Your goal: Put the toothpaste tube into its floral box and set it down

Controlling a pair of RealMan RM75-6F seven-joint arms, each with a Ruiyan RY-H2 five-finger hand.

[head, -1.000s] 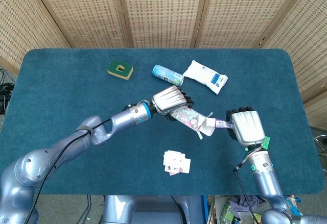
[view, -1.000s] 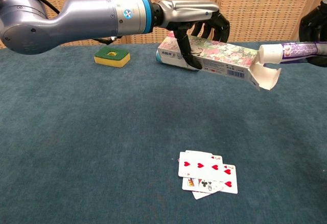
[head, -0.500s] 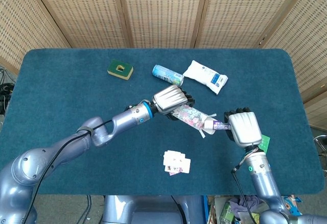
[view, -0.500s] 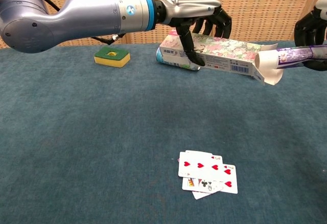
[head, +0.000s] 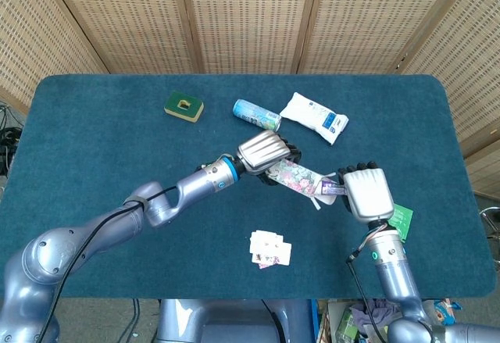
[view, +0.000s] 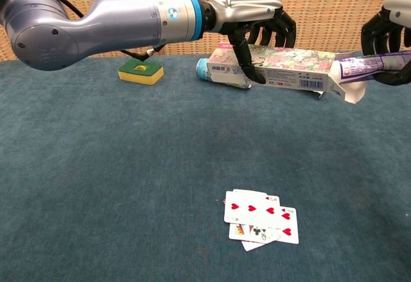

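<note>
My left hand (head: pixel 264 151) (view: pixel 253 22) grips the floral box (head: pixel 295 179) (view: pixel 282 67) above the table, its open flap end pointing toward my right side. My right hand (head: pixel 366 193) (view: pixel 387 35) holds the purple and white toothpaste tube (view: pixel 369 65) (head: pixel 331 189) level. The tube's front end sits inside the box's open mouth, with the white flaps (view: pixel 350 92) hanging beside it. Most of the tube's length still shows outside the box in the chest view.
Several playing cards (head: pixel 269 250) (view: pixel 260 223) lie on the blue table (head: pixel 94 155) below the box. A yellow-green sponge (head: pixel 183 107) (view: pixel 140 71), a blue can (head: pixel 255 114) lying down and a white packet (head: pixel 314 117) sit at the back. A green card (head: pixel 401 219) lies beside my right arm.
My right hand moved left toward the box, and the tube's cap end went from just outside the flaps into the open mouth. The left hand shifted the box slightly right and levelled it.
</note>
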